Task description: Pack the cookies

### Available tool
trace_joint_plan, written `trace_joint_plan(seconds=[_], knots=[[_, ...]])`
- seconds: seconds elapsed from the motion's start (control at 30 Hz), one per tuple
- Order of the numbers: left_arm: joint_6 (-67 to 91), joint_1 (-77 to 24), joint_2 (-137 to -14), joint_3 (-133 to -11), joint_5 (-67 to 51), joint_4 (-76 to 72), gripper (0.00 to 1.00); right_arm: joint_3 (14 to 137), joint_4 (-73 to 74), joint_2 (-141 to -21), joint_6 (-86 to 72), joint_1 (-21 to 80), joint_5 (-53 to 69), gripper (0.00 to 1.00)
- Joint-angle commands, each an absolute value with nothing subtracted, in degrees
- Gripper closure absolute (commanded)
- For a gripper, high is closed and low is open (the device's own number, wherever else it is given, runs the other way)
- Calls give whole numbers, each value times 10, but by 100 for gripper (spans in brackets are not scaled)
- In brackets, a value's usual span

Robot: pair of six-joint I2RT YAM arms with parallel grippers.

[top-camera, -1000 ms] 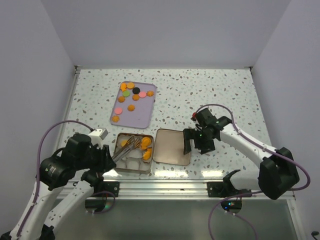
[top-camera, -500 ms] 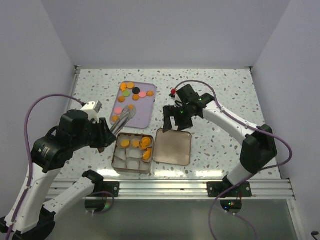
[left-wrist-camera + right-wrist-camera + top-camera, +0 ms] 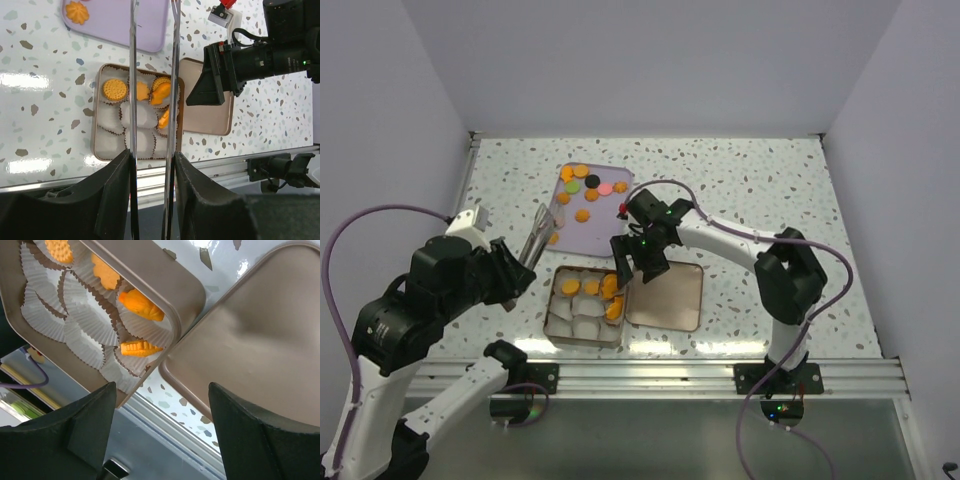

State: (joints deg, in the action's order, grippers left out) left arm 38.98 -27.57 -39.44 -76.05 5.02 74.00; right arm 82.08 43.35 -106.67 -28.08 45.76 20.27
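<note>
Cookies (image 3: 582,190) on lilac tray (image 3: 600,238), pink and black seen only from above; others in tin's (image 3: 96,125) paper cups (image 3: 142,117). Left hand (image 3: 543,214) holding tongs by tray edge, right hand (image 3: 161,390) spread empty above tin.

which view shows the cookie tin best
Left wrist: the whole tin from above, though the tongs' two thin arms cross it. Top external shows it small, right edge hidden by the right end effector. Right wrist shows most of it, close up.

The left gripper (image 3: 154,10), holding tongs, hangs over a tin (image 3: 96,125) on the speckled desk (image 3: 40,115); orange cookies (image 3: 114,90) sit in its paper cups (image 3: 111,121).
</note>
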Motion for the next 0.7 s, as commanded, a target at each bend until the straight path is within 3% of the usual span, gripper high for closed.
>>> trace_joint_plan(seconds=[0.0,0.67], knots=[[415,-279,-381,-763,62,753,58,849,407,-1082,-302,462,195,25],[410,-279,-382,-773,44,754,60,890,424,-1160,-329,475,90,78]])
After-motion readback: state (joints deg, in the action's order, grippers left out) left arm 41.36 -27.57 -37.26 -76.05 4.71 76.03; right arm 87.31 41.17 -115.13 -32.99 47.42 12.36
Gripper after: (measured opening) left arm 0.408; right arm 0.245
